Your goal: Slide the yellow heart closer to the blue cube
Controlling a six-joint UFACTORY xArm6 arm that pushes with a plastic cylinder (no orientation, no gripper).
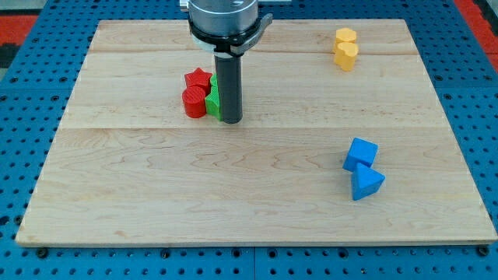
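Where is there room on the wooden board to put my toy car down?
The whole bottom-left of the board is bare, and so is the middle, between my tip and the blue cube. It is crowded by my tip, where the red star, red cylinder and green block huddle.

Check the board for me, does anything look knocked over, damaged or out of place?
Nothing stands out. The blocks sit flat on the wooden board in three tidy clusters: red and green beside my tip, yellow at the view's top right, blue lower right.
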